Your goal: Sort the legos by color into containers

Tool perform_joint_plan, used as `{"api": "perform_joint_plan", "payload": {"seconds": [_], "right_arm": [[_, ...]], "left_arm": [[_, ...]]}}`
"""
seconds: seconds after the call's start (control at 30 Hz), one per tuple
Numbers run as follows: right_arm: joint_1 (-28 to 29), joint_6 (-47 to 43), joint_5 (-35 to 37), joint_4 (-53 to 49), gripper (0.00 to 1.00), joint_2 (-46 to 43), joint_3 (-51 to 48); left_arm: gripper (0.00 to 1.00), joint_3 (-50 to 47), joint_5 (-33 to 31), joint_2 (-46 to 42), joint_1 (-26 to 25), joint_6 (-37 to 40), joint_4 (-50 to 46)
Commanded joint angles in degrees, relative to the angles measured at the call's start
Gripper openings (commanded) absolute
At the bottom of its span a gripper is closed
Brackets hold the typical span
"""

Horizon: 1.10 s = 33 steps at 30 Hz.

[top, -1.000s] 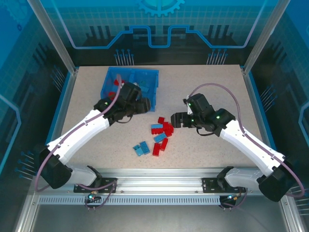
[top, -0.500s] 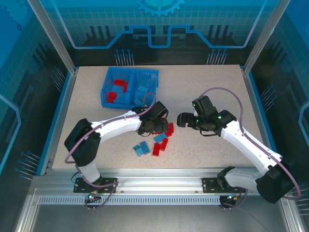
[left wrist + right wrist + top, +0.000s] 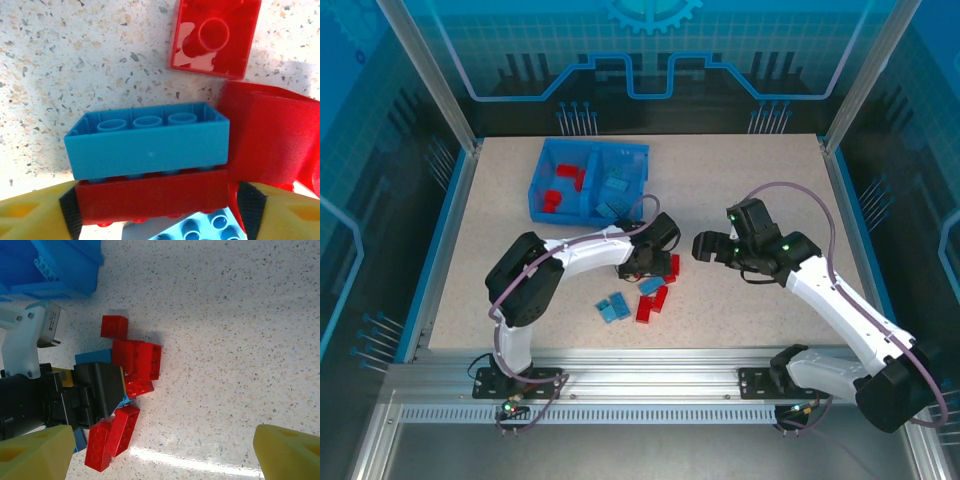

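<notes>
A second ago the left fingers hung over the right compartment of the tray. Since then they have swung away from it and come down on the loose legos on the counter, and the elbow has folded back towards the base. The right fingers have barely shifted, only drifting a little to the right.

We see the left fingers partly closed, pinching a red lego lengthwise. In the wrist view its two ends meet the black pads. A blue lego lies flush against it, just beyond the fingertips. Further out sit an upturned red brick and, to the right, another red brick. Well beyond the left fingers, the tray holds red bricks in its left compartment and blue bricks in its right.

The right fingers are spread wide, holding and touching nothing. They hover over bare counter just right of the pile, and the nearest red legos lie ahead and to their left.
</notes>
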Motion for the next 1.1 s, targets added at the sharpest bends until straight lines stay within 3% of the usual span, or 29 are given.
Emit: {"api": "perform_joint_plan", "payload": {"seconds": [0.0,0.37,0.5,0.73,0.87,1.07], "right_arm": [[-0.88,1.04,-1.01,-0.48,0.93,-0.52,-0.82],[-0.87,1.52,-1.13,-0.95,0.93,-0.88,-0.44],[-0.86,1.71,-1.14,-0.92,0.93,-1.06,-0.35],[-0.90,1.74,-1.27,-0.63,0.93,-0.53,0.03],[-0.88,1.43,-0.93,-0.96,0.94,-0.87,0.44],[-0.88,1.54,-1.28,-0.78,0.94,-1.83,0.13]], "left_arm": [[0.77,-1.07,-1.84,0.49,0.04,0.23,-1.94],[0.62,-3.66,-2.80,-2.05,0.19,0.57,-1.77],[0.62,-3.25,-2.79,-7.44,0.21,1.09,-3.04],[0.62,2.06,-8.31,-14.24,1.06,3.92,-8.60],[0.61,5.75,-12.04,-18.12,7.98,8.92,-7.90],[0.61,17.65,-8.02,-12.13,27.95,12.89,-5.72]]}}
